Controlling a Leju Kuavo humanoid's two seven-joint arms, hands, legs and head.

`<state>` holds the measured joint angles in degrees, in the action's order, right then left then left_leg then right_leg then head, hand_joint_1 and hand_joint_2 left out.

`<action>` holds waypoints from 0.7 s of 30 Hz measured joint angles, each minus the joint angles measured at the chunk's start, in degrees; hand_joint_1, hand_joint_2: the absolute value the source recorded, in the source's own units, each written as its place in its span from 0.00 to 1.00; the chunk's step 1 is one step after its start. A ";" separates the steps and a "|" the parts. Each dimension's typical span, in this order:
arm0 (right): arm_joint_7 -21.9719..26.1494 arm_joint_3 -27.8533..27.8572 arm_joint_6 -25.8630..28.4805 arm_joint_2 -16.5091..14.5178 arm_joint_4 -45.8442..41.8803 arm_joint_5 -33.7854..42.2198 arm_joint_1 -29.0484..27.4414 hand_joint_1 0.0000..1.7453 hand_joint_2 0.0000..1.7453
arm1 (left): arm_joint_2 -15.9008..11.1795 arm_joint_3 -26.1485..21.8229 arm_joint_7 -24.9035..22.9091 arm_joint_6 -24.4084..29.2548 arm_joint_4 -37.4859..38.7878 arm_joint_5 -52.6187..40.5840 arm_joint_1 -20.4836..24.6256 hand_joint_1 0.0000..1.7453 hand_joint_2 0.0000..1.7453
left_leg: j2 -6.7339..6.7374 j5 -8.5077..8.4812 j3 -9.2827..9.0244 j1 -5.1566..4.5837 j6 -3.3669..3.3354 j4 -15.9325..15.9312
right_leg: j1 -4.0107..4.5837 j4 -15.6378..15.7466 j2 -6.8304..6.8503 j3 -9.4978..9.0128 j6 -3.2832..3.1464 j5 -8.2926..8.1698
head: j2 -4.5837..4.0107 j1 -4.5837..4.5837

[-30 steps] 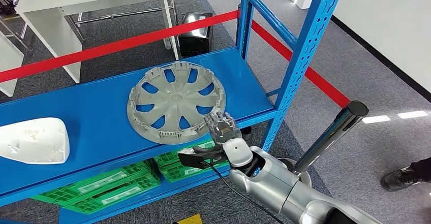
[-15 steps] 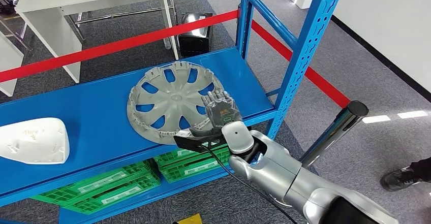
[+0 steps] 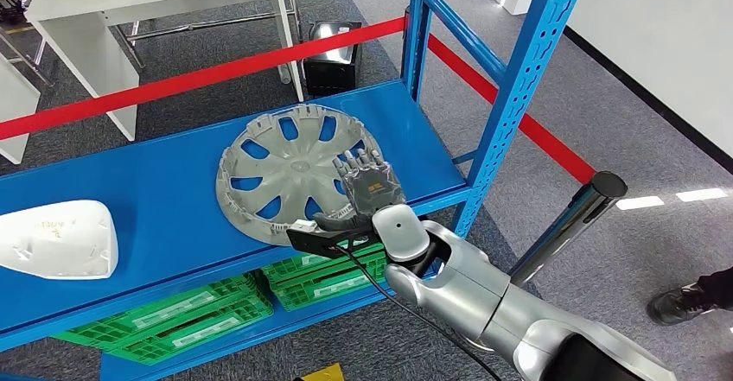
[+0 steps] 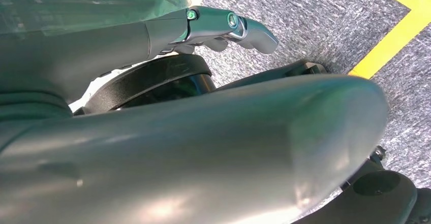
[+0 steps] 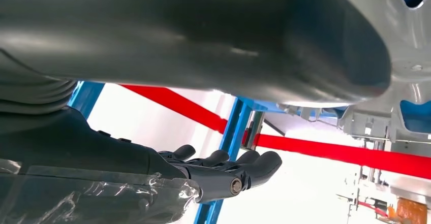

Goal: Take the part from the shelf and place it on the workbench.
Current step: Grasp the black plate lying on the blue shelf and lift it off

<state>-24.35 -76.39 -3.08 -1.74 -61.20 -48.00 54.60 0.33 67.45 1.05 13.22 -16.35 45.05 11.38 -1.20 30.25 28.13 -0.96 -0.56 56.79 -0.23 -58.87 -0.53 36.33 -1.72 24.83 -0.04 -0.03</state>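
A grey wheel cover (image 3: 277, 169) lies flat on the blue shelf board (image 3: 164, 191), inner side up. My right hand (image 3: 370, 187) reaches in over the shelf's front edge. Its fingers are stretched out flat above the cover's near right rim, and nothing is gripped. In the right wrist view the thick thumb (image 5: 203, 36) lies close above the wheel cover (image 5: 406, 21), and the dark fingers (image 5: 228, 165) are extended and apart. My left hand (image 4: 218, 23) hangs over the grey carpet with its fingers straight and nothing in them.
A white moulded part (image 3: 56, 238) lies at the shelf's left end. Green crates (image 3: 199, 312) sit on the level below. A blue upright (image 3: 519, 96) stands right of my arm, with a silver post (image 3: 570, 217) and red barrier tape (image 3: 216, 70) nearby. A person's shoe (image 3: 683, 303) shows at far right.
My right hand has risen from the shelf's front edge and moved forward and left over the wheel cover's rim. The wheel cover has not moved.
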 joint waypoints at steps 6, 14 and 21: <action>0.00 0.04 0.00 0.27 0.67 0.56 -0.23 0.00 0.00 | 0.00 0.00 -0.42 -0.07 0.00 -0.40 0.01 0.00 0.00 | 0.00 0.01 0.00 -0.01 -0.01 0.01 | -0.02 0.02 0.00 0.00 0.03 -0.02 | 0.00 0.00; 0.03 0.00 0.00 0.36 1.57 0.85 -0.99 0.00 0.00 | -0.03 0.00 -0.69 -0.56 0.00 -0.76 0.09 0.00 0.00 | 0.00 -0.01 0.08 -0.32 -0.27 0.19 | -0.37 0.11 0.00 0.02 0.41 -0.26 | 0.00 0.03; 0.11 0.31 0.00 0.48 1.86 0.89 -1.09 0.00 0.00 | 0.07 0.00 -0.78 -0.69 0.02 -0.77 0.22 0.00 0.00 | 0.28 -1.44 -0.06 0.50 -1.53 -1.24 | -0.48 -4.75 0.11 2.53 1.76 2.53 | 0.00 -0.25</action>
<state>-24.24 -76.08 -3.08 -1.26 -59.34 -47.11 53.51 0.40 67.45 0.27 12.52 -16.33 44.28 11.61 -0.92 28.81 28.07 -0.46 -2.08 55.55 -0.71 -63.62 -0.42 38.86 0.04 27.37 -0.04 -0.28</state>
